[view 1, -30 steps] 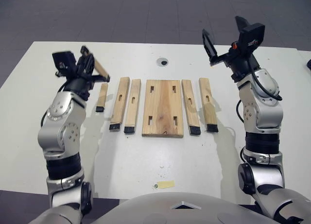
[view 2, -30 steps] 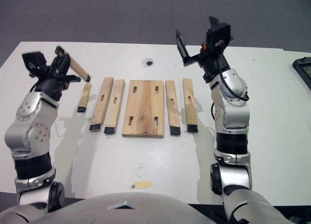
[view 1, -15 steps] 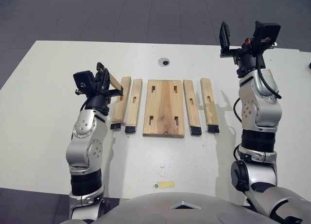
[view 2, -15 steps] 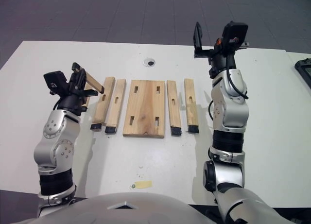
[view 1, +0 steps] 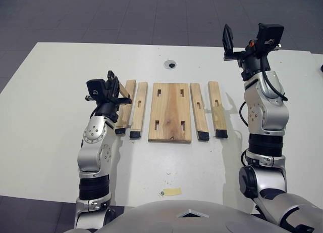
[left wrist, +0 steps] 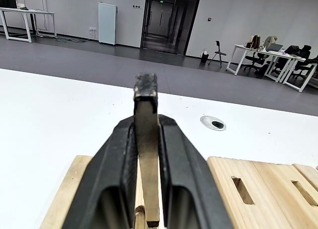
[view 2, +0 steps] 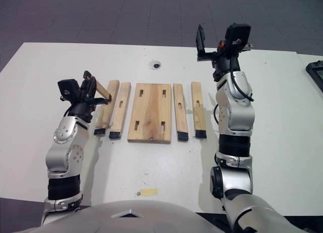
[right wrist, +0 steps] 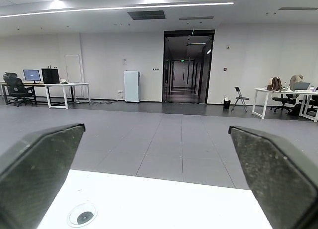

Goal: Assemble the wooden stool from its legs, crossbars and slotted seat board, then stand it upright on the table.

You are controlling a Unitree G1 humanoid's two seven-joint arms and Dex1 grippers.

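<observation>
From the head views we saw the layout. The slotted seat board (view 1: 170,112) lay flat mid-table (view 1: 55,127), with two slotted legs (view 1: 138,105) just beside its left edge and two more (view 1: 198,110) just beside its right edge, each with a black-capped end towards the robot. The left gripper (view 1: 112,89) hung over the far end of the outermost left leg, carrying a short crossbar (view 2: 102,90). A small yellow tag (view 1: 171,192) lay near the table's front edge, and a round grommet (view 1: 170,65) sat beyond the seat board.

The left wrist view gave us the grip itself. Both black fingers (left wrist: 118,174) were clamped flat against the sides of the crossbar (left wrist: 146,139), and its dark-capped end stuck out past the fingertips.

The right gripper (right wrist: 156,139) was raised high over the far right of the table. In the right wrist view we saw its pads (right wrist: 35,174) spread wide apart, with nothing between them.
</observation>
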